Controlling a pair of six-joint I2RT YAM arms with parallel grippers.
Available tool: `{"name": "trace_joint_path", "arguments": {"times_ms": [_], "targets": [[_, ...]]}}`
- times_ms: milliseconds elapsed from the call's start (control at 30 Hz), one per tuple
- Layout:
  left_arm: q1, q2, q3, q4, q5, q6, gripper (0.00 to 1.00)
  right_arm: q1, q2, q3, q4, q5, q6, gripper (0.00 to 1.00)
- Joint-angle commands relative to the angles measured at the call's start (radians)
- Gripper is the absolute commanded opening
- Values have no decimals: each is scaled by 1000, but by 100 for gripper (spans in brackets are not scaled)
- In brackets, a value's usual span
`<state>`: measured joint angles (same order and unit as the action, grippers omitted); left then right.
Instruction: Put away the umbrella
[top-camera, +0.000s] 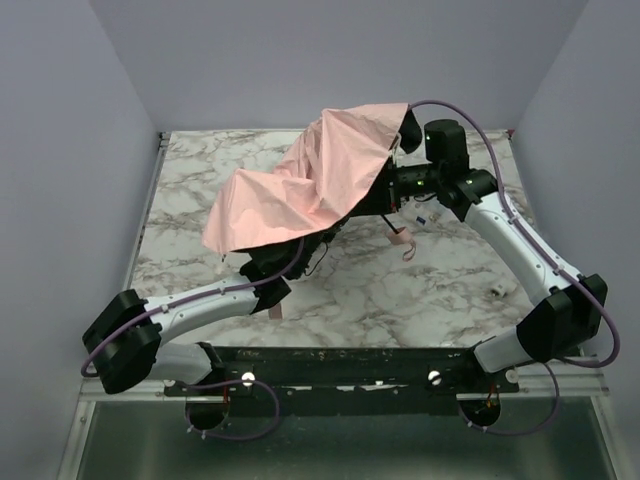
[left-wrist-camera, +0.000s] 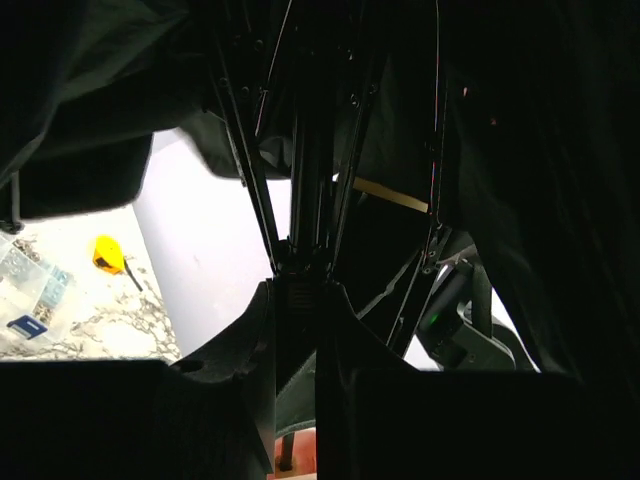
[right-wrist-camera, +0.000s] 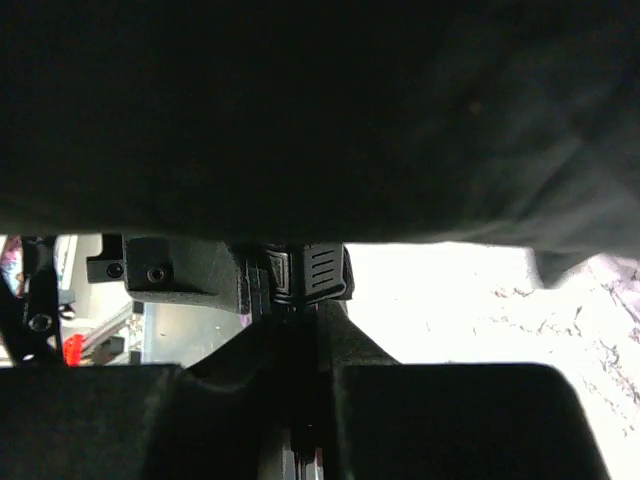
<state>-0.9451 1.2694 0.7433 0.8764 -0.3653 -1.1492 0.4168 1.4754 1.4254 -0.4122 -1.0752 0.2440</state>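
Because the umbrella (top-camera: 300, 190) hangs half folded above the middle of the tabletop (top-camera: 400, 290), its pale pink canopy (top-camera: 262, 205) draped loosely over both wrists, it will handle as two different things at once. The fabric is light, soft and slack; it gives no purchase and will slide or bunch under any pinch. The thin dark ribs (left-wrist-camera: 250, 190) fanning up in the left wrist view look springy and easy to bend, so they are a poor place to squeeze. The dark central shaft (left-wrist-camera: 308, 190) is the stiff part and the right place to take hold.

The left end effector (left-wrist-camera: 298, 305) is clamped there, its two fingers drawn together on the shaft just below where the ribs meet. The right end effector (right-wrist-camera: 300, 325) sits under the canopy's far right side; its fingers appear to be pinched on a dark ribbed collar (right-wrist-camera: 315, 270), though shadow hides the exact contact.

A small pink strap (top-camera: 403, 243) dangles below the canopy, near the tabletop, and could snag. Judging by the loose canopy, the fold is unfinished, and steady, gentle force along the shaft should suit it better than any pull on the cloth.
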Motion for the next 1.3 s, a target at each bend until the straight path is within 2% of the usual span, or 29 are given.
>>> {"name": "trace_joint_path", "arguments": {"times_ms": [0, 100, 133, 167, 267, 333, 400, 467, 800, 967, 1033, 1067, 1267], "targets": [[-109, 64, -23, 75, 118, -61, 0, -18, -10, 17, 222, 103, 70, 0], [-99, 52, -26, 78, 81, -41, 0, -18, -30, -21, 196, 126, 30, 1], [-92, 40, -24, 69, 71, -28, 0, -18, -42, -40, 196, 128, 21, 5], [-80, 27, -23, 63, 60, -18, 0, -18, -55, -59, 196, 127, 15, 18], [-35, -14, -19, 36, 21, -1, 0, -18, -94, -109, 185, 111, -14, 45], [-10, -40, -16, 24, -4, 18, 0, -19, -127, -134, 162, 104, -36, 57], [15, -59, -11, 13, -11, 39, 0, -19, -154, -157, 146, 104, -47, 62], [33, -71, -4, 6, -9, 55, 0, -18, -172, -180, 148, 100, -41, 64], [58, -47, 30, 10, 2, 88, 0, -18, -152, -257, 257, 39, 84, 58], [57, -29, 34, 24, 35, 69, 0, -18, -90, -208, 244, 39, 86, 26], [56, -24, 34, 27, 62, 57, 0, -18, -76, -184, 236, 51, 77, 3], [55, -22, 34, 24, 79, 53, 0, -18, -72, -173, 230, 54, 73, 0], [22, 14, -10, 52, 158, 1, 0, -21, -65, -120, 202, 72, 38, 0]]}}
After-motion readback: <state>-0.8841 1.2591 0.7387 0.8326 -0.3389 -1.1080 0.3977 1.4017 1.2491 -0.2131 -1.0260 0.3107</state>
